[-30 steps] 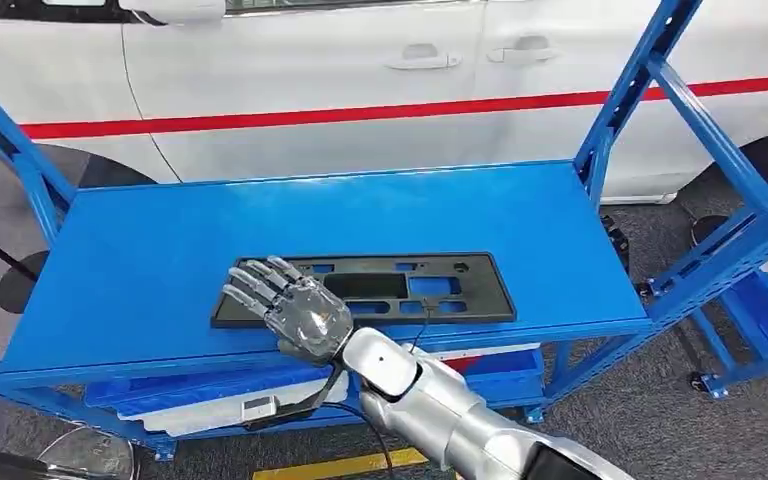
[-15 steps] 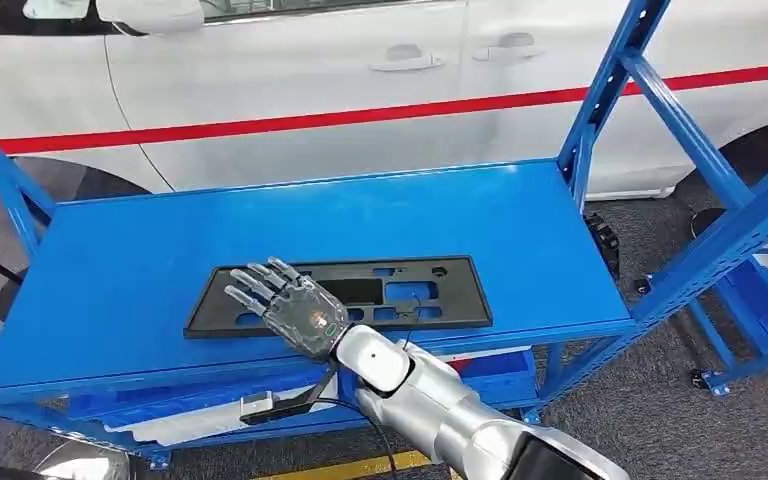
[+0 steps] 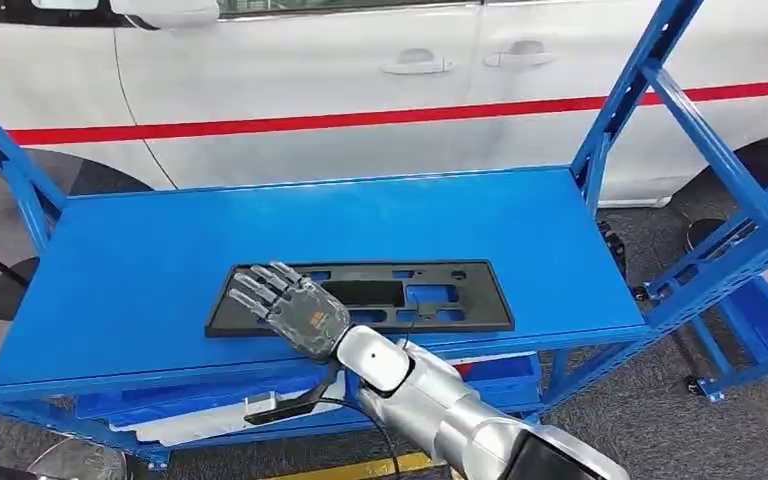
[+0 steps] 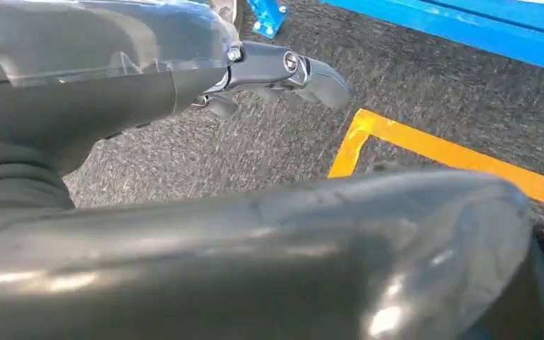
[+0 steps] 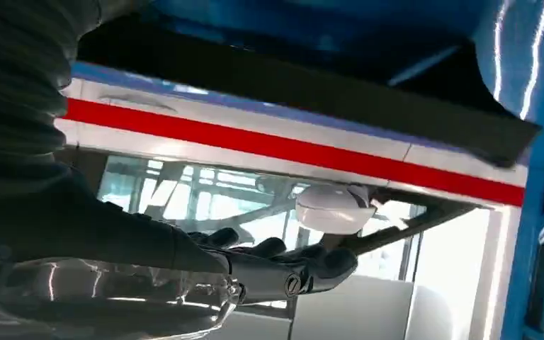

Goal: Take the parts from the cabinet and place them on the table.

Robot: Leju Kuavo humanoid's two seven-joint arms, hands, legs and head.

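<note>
While its fingers point(image 3: 260, 285) are lying spread and extended, holding nothing, the right hand point(image 3: 290, 308) is hovering palm-down over the left end of the black plastic part point(image 3: 440, 290), with the fingertips stopping just short of the part's left edge; whether they are touching the surface cannot be told. From that hand the silver right arm point(image 3: 430, 400) is coming in from the lower edge of the head view, crossing the front lip of the shelf. That flat, rectangular part, with several cut-out openings, is lying on the blue shelf point(image 3: 160, 250), near its front edge and roughly at the middle of its width. Blue uprights point(image 3: 630, 90) of the rack are rising at the right and left corners, and a lower shelf level is carrying a pale flat item point(image 3: 200, 420) below. Behind the rack a white car point(image 3: 360, 100) with a red stripe is standing side-on. Seen from the left wrist, the left hand point(image 4: 269, 78) is hanging over grey carpet point(image 4: 411, 92) with a yellow floor line point(image 4: 460, 156), its dark fingers lying loosely extended and gripping nothing.
</note>
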